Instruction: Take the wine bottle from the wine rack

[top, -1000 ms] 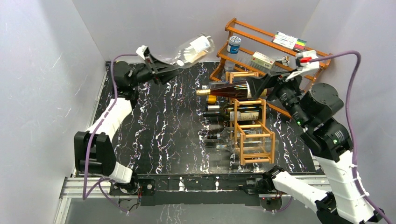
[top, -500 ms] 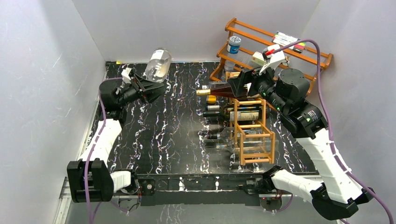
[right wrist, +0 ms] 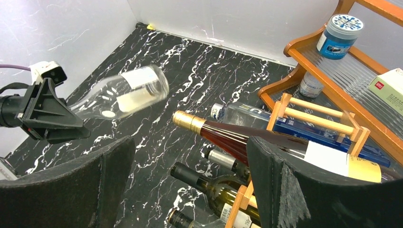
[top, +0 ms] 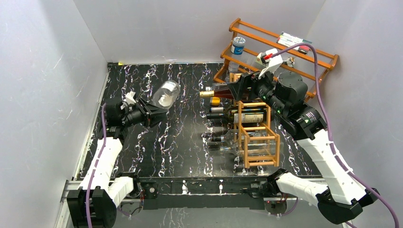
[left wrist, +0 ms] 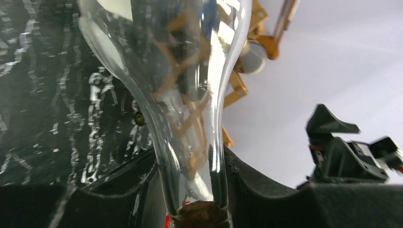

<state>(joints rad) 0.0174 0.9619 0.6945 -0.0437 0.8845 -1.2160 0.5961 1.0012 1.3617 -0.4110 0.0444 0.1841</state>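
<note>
Gold-capped wine bottle [right wrist: 228, 137] lies horiz. atop the wine rack [top: 256, 137], long axis L–R across the table [top: 180, 142], neck toward the L side; R end effector [top: 239, 85], jaws wide, hovers by its body, much nearer than L end effector [top: 154, 111], clamped on a clear bottle [top: 166, 93] by its neck.

Black white-veined marble counter [top: 180, 142] is filling the floor of the cell, white walls [top: 142, 28] closing it in on three sides. Two-tier wooden shelf [right wrist: 296, 46] is standing in the far right corner. A blue-lidded jar [right wrist: 343, 29] and a small white box [right wrist: 388, 90] are sitting on its ribbed clear panel, well apart. Markers [top: 292, 39] are lying on the tier above. A small clear container [right wrist: 312, 84] is sitting lower down, under the jar's end. A tiny yellow scrap [top: 121, 63] is lying at the far left corner.
</note>
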